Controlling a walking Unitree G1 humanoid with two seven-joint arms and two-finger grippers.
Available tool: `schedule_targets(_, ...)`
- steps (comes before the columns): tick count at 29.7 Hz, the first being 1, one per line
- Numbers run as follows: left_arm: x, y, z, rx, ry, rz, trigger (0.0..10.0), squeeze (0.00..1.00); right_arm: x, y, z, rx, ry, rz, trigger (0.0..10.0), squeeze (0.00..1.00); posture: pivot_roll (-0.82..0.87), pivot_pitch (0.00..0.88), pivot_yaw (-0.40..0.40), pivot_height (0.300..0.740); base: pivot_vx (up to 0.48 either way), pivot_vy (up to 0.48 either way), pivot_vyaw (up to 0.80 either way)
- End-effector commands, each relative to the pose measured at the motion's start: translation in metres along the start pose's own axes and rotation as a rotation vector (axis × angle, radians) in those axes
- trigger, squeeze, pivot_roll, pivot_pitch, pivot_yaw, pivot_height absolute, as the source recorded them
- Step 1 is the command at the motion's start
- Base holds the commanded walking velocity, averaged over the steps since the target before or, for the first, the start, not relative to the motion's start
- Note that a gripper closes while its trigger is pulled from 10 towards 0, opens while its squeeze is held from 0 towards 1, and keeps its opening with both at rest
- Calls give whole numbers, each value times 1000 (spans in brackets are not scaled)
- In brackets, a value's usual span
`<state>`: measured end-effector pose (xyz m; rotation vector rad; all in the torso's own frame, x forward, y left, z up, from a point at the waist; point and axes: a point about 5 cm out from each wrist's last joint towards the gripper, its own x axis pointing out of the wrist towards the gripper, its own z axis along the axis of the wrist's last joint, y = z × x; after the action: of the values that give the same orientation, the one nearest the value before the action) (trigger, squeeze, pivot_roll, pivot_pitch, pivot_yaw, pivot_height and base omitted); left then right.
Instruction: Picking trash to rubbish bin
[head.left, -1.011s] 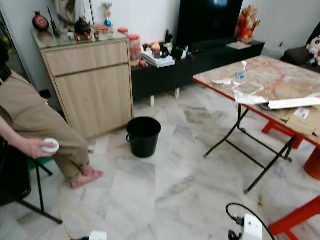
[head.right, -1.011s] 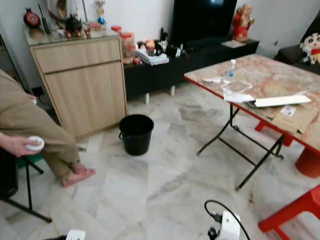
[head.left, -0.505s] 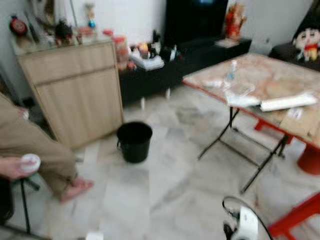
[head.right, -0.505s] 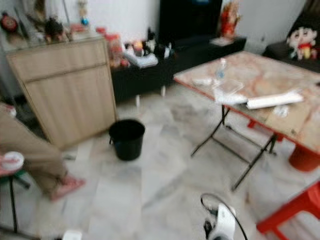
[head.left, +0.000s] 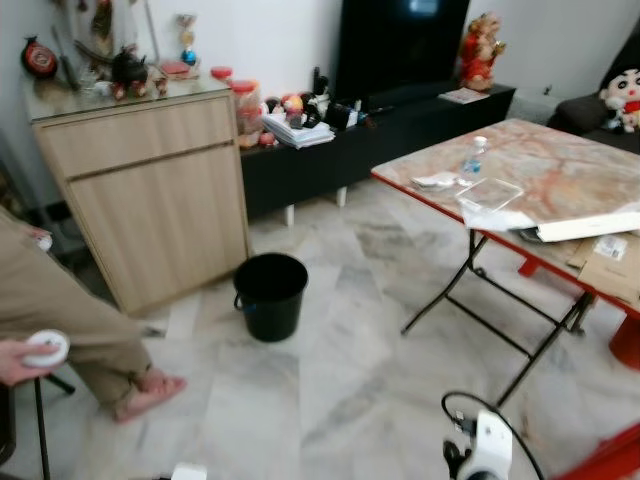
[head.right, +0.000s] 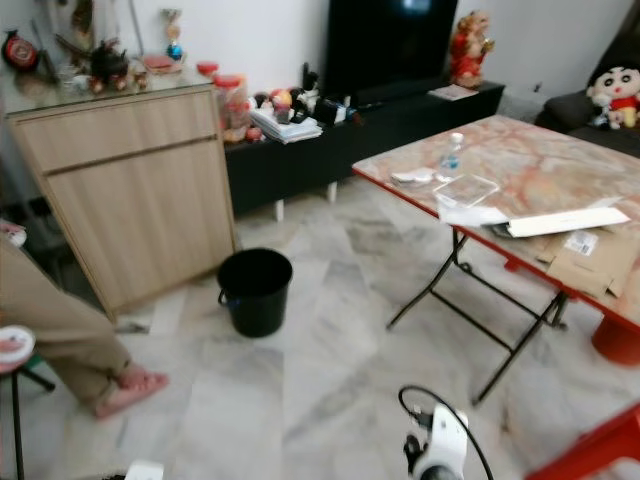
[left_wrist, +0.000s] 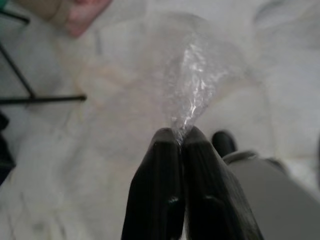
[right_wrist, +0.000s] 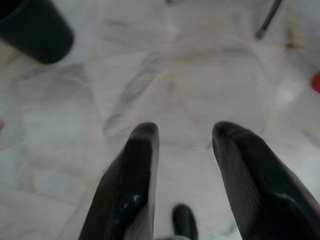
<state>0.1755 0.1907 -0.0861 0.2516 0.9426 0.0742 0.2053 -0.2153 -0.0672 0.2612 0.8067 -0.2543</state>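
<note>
Bin (head.left: 270, 295), black, stands on marble floor (head.left: 350, 380) beside wooden cabinet (head.left: 150, 190). Left gripper (left_wrist: 181, 136) jaws pinch clear plastic wrap (left_wrist: 195, 85); right gripper (right_wrist: 182, 135) jaws spread, empty.

No words or numbers can be read anywhere; the white label (head.right: 580, 243) on the cardboard (head.right: 585, 265), at 3 o'clock, is too small to read.

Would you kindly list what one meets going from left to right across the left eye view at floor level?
Person's foot → black bin → folding table's legs.
</note>
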Motion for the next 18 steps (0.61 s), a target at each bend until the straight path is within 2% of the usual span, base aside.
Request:
schedule_targets(1,0,0,-2,22,9,-8,10000,0,2,3,8,26,-29,-3,10000,0,-39,0,-35,740,330,0,0)
schedule_targets(18,2,8,5,15,-5,11,10000,0,1,8,2,58,-20,-5,10000,0,-21,19,-20,740,330,0,0)
